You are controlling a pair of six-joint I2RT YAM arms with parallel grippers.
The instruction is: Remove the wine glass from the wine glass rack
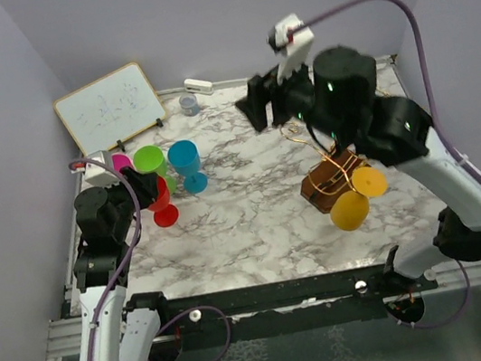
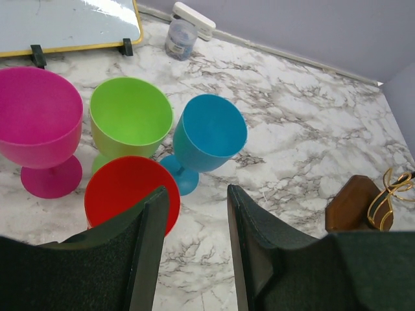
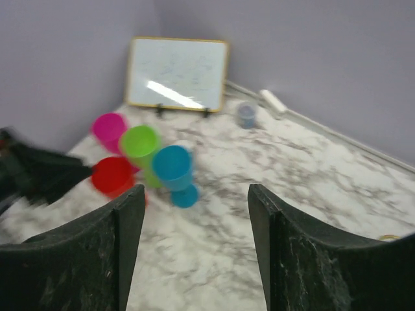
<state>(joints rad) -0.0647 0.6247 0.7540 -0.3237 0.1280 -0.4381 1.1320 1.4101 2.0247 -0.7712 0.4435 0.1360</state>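
The wine glass rack [image 1: 330,179], a brown wooden block with gold wire arms, stands right of centre on the marble table. A yellow wine glass [image 1: 351,211] hangs tilted at its front right side. My right gripper [image 1: 264,108] is open and empty, raised above the table behind and left of the rack. Its wrist view is blurred, and my right gripper [image 3: 194,194] looks toward the left side of the table; only a bit of gold wire [image 3: 389,238] shows. My left gripper [image 2: 194,220] is open and empty, just over the red glass [image 2: 123,191]. The rack [image 2: 353,204] shows at that view's right edge.
Red [image 1: 162,202], green [image 1: 152,162], blue [image 1: 188,164] and magenta [image 1: 121,163] glasses stand together at the left. A whiteboard [image 1: 108,105] leans at the back left. A small jar [image 1: 189,104] and a white eraser [image 1: 199,85] lie by the back wall.
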